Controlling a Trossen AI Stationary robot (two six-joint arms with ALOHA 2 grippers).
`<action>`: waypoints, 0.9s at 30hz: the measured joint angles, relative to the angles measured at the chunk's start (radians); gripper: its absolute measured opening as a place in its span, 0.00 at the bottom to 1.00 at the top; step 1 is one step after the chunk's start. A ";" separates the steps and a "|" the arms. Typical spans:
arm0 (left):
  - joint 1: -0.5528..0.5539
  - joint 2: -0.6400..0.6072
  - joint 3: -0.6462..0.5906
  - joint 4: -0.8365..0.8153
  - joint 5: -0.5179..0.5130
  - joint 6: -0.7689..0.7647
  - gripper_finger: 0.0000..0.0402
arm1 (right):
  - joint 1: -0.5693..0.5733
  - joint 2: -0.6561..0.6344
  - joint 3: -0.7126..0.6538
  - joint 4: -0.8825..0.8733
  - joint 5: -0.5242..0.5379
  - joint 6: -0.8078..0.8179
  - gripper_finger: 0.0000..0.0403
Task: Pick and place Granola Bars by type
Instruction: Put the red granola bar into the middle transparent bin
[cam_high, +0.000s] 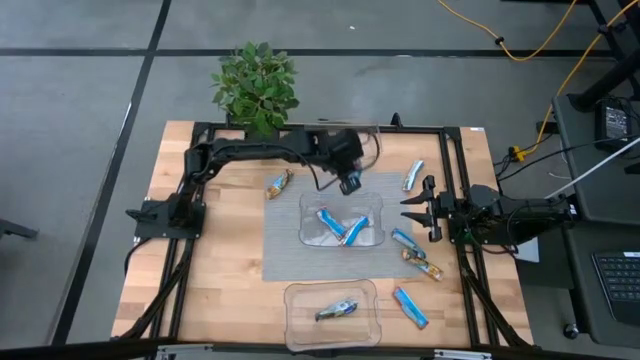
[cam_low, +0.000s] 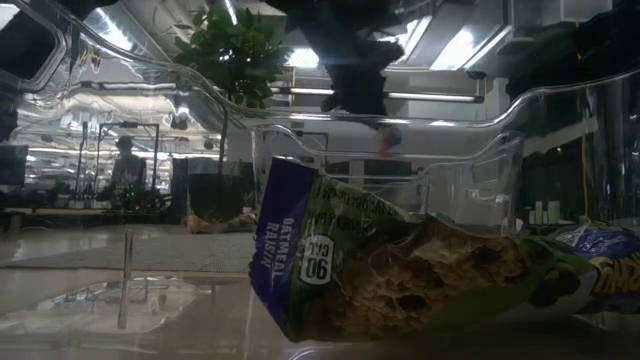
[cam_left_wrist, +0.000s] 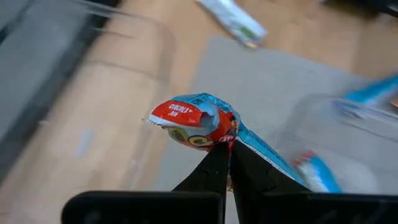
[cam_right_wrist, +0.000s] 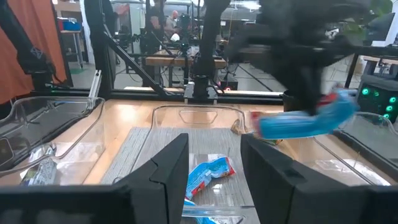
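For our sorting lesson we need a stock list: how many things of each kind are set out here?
Granola bars: 9 (one held in the left claw)
Clear bins: 3
Potted plant: 1
Total: 13

A grey floor crossed by dark seams surrounds the wooden table, with a potted plant at its far edge and yellow cables nearby.

Black jointed arms, dark claw fingers
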 joint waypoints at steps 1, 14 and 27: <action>-0.015 0.000 0.000 -0.003 0.004 0.001 0.01 | 0.000 0.000 0.000 0.000 0.000 0.000 0.37; -0.127 0.046 -0.014 -0.139 -0.015 0.043 0.01 | 0.000 0.000 0.000 0.000 0.000 -0.001 0.37; -0.177 0.079 -0.018 -0.178 0.006 0.040 0.01 | 0.000 0.000 0.000 0.000 0.000 -0.002 0.37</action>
